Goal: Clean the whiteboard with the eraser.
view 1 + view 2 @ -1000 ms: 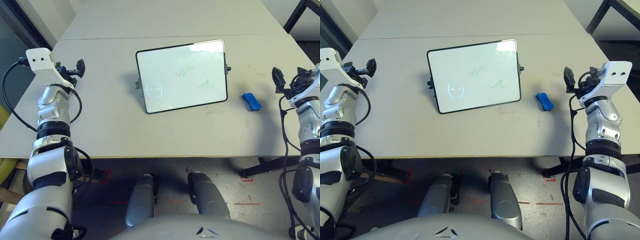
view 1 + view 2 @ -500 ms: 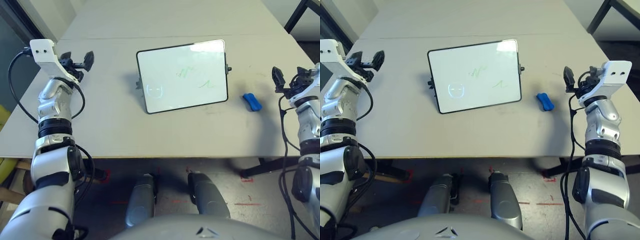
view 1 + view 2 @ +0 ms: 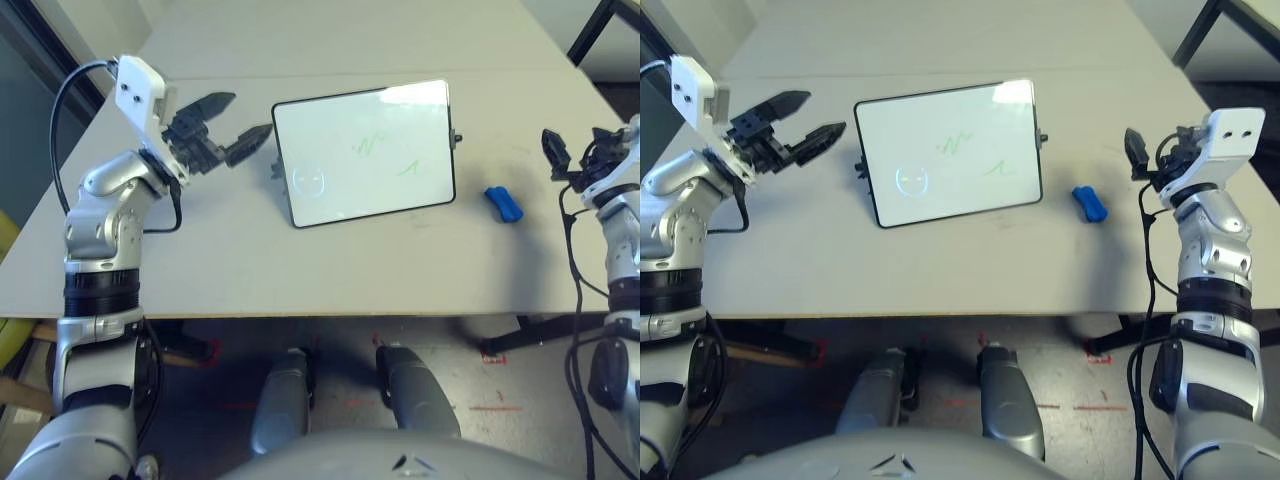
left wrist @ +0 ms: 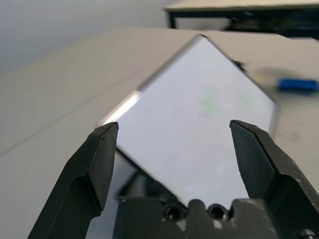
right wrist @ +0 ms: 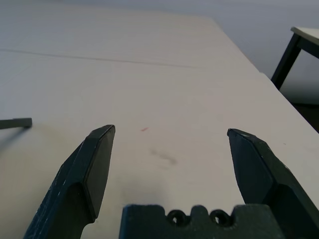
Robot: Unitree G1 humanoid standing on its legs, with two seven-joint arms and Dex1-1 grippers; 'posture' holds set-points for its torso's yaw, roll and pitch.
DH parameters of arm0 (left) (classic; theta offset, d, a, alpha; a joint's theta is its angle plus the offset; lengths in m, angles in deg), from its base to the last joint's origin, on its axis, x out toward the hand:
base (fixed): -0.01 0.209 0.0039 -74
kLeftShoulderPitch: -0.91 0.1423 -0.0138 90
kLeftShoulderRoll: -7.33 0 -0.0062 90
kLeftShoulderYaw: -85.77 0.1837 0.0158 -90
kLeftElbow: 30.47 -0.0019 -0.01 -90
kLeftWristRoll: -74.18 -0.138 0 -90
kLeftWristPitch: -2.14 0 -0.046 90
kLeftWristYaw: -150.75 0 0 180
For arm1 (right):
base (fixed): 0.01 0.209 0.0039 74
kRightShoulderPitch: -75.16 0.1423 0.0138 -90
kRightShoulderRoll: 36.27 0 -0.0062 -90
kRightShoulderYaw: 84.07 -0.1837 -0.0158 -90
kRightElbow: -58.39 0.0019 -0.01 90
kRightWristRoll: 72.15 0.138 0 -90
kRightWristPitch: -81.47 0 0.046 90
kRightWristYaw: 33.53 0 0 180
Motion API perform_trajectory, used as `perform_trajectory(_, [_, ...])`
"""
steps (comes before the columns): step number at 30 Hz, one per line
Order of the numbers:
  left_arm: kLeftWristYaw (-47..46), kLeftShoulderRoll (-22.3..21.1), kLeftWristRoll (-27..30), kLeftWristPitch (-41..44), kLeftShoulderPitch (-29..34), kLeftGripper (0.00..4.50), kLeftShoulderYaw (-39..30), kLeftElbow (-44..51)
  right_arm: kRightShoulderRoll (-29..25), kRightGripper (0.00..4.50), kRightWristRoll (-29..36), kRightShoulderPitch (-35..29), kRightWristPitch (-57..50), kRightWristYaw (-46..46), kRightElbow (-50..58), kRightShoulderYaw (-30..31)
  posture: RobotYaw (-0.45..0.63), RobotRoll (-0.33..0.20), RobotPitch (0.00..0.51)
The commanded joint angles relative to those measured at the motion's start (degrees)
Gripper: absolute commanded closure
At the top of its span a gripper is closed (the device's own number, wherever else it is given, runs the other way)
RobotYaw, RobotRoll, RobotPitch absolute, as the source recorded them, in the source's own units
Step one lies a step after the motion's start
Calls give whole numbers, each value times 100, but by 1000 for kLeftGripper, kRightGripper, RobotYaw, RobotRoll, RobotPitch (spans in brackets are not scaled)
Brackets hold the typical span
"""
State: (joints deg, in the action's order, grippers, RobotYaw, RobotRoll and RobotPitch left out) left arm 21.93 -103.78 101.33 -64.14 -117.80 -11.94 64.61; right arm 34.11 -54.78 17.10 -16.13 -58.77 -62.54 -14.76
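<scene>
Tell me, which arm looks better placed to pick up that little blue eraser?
The right. The eraser lies on the table to the right of the whiteboard, close to the right gripper, whose fingers are open and empty. The left gripper is across the board, by its left edge.

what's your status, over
Left gripper open beside whiteboard, right gripper open, both empty. Eraser untouched on table. Green marks remain. Nothing in the way.

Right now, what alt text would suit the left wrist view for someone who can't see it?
Two open black fingers frame a tilted whiteboard with faint green scribbles on a pale table. A blue eraser lies beyond it.
</scene>
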Motion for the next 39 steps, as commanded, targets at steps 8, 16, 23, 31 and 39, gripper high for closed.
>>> perform_trajectory(8, [704, -108, -403, -655, 444, 29, 764, 264, -687, 0, 176, 246, -3562, 97, 1681, 392, -271, 0, 156])
perform_trajectory(16, [869, 37, -644, -1122, 441, 29, 1108, 49, -1201, 0, 566, 587, -6207, -155, 2844, 844, -296, 0, 158])
perform_trajectory(23, [872, 144, -756, -1238, 414, 29, 1199, -36, -1256, 0, 702, 446, -7056, -353, 3313, 1312, -300, 0, 159])
perform_trajectory(31, [829, 153, -814, -1261, 448, 29, 1168, -20, -1076, 0, 465, 281, -6738, -312, 2974, 1597, -280, 0, 158])
perform_trajectory(39, [751, 120, -845, -1280, 488, 29, 1070, -50, -833, 0, 246, 391, -6342, -321, 2517, 1798, -267, 0, 157])
